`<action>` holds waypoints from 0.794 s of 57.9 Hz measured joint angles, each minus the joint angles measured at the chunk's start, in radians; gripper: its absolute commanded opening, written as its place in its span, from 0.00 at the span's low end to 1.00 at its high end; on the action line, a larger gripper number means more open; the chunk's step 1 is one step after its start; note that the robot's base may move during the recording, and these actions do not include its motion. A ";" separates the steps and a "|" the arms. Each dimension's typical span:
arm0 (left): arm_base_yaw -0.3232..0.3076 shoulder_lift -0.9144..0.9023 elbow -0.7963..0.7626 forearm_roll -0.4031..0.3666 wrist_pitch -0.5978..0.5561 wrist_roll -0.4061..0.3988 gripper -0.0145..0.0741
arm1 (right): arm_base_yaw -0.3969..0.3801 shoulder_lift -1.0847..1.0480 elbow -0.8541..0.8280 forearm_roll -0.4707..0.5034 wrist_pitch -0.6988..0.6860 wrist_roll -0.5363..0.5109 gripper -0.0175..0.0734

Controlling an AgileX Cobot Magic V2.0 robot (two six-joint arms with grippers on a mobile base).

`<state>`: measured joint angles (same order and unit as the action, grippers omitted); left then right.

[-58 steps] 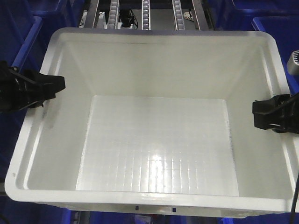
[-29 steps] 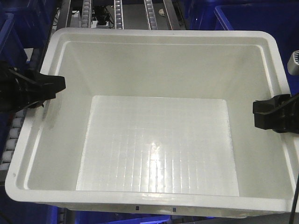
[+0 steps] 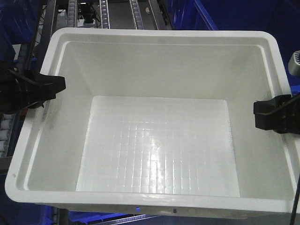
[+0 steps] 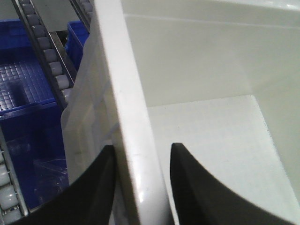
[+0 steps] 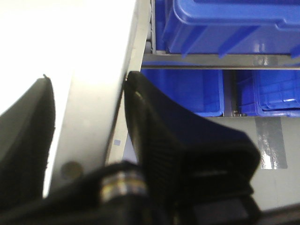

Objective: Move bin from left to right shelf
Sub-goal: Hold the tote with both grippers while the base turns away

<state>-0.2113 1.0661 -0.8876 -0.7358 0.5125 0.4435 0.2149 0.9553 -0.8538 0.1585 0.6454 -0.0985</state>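
Both sides of the white bin (image 3: 164, 61) are pinched.
Left gripper (image 4: 142, 149) squeezes the left rim, right gripper (image 5: 89, 78) the right rim; its long side runs across between them, near the rollers (image 3: 105, 7).

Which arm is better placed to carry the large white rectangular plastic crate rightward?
Neither alone: left gripper and right gripper each clamp opposite rims of the crate, so both should move together.
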 measured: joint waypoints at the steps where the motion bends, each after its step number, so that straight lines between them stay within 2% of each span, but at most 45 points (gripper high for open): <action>1: 0.000 0.000 0.000 0.000 0.000 0.000 0.16 | 0.000 0.000 0.000 0.000 0.000 0.000 0.19; 46: 0.000 0.000 0.000 0.000 0.000 0.000 0.16 | 0.000 0.000 0.000 0.000 0.000 0.000 0.19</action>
<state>-0.2113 1.0661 -0.8876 -0.7358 0.5125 0.4435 0.2149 0.9553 -0.8538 0.1585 0.6454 -0.0985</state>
